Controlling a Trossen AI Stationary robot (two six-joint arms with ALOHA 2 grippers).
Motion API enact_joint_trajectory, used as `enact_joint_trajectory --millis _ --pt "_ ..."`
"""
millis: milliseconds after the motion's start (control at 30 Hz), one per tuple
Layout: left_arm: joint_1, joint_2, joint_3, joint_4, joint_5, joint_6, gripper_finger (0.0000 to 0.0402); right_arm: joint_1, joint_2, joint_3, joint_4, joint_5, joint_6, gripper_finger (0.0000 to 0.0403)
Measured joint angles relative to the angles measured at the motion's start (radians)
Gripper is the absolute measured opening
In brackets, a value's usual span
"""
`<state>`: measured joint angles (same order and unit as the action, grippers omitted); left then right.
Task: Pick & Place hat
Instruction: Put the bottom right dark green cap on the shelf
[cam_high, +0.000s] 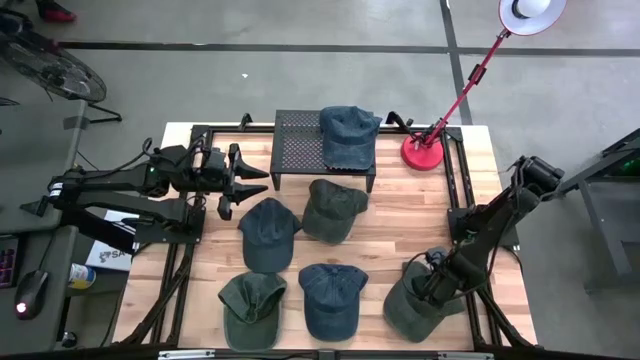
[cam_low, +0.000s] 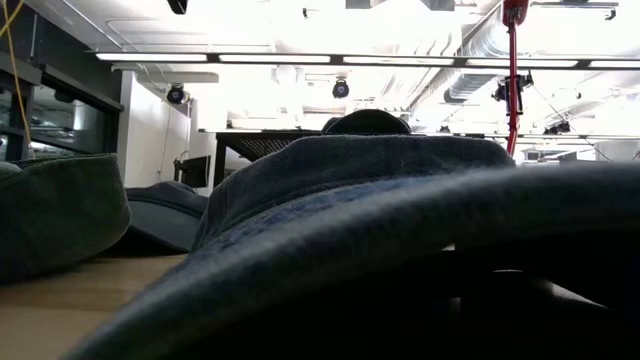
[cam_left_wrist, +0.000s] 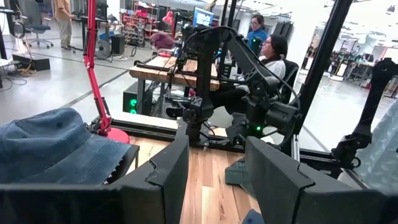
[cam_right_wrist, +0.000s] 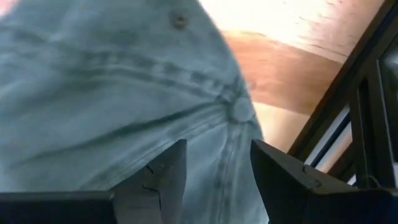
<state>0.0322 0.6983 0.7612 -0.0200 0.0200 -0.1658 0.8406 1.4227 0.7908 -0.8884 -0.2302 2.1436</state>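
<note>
Right gripper (cam_high: 428, 290) hangs low over the green hat (cam_high: 412, 310) at about four o'clock on the bench (cam_high: 400, 225), and in its wrist view we see the two dark fingers (cam_right_wrist: 163, 180) standing apart with the hat's crown and top button (cam_right_wrist: 239, 111) just beyond their tips, nothing between them yet. We read this as the reach-and-grasp step: the jaws are released and poised right above the cloth, not clenched on it. As we judge it, the next move calls for a short drop so the fingers straddle a fold of the crown, then a firm close before any lift; soft fabric could slip or bunch if the pinch is shallow. Working outward, a blue hat (cam_high: 332, 298) and another green hat (cam_high: 252, 308) lie along the six o'clock edge, with a blue hat (cam_high: 268, 232) and a green hat (cam_high: 334, 210) near the middle. Farther on, toward twelve o'clock, a black mesh rack (cam_high: 298, 150) carries one blue hat (cam_high: 348, 136), which we take to be the likely place for the rest. A red lamp (cam_high: 428, 152) stands at one o'clock. Left gripper (cam_high: 248, 186) waits at ten o'clock, its fingers (cam_left_wrist: 166, 180) apart and empty.
</note>
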Motion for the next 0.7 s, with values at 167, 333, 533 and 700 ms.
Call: enact_joint_trajectory --millis 167,333,533,700 --pt "0.0 0.0 0.0 -0.009 0.0 0.002 0.0158 0.0 0.0 -0.066 0.078 -0.016 0.015 0.0169" --pt "0.0 0.0 0.0 -0.009 0.0 0.003 0.0158 0.0 0.0 -0.126 0.154 -0.025 0.034 0.0169" --pt "0.0 0.0 0.0 -0.009 -0.001 0.003 0.0158 -0.003 0.0 -0.166 0.172 -0.037 0.041 0.0169" --pt "0.0 0.0 0.0 -0.015 -0.004 0.003 0.0158 -0.003 -0.006 -0.226 0.292 -0.057 0.047 0.0169"
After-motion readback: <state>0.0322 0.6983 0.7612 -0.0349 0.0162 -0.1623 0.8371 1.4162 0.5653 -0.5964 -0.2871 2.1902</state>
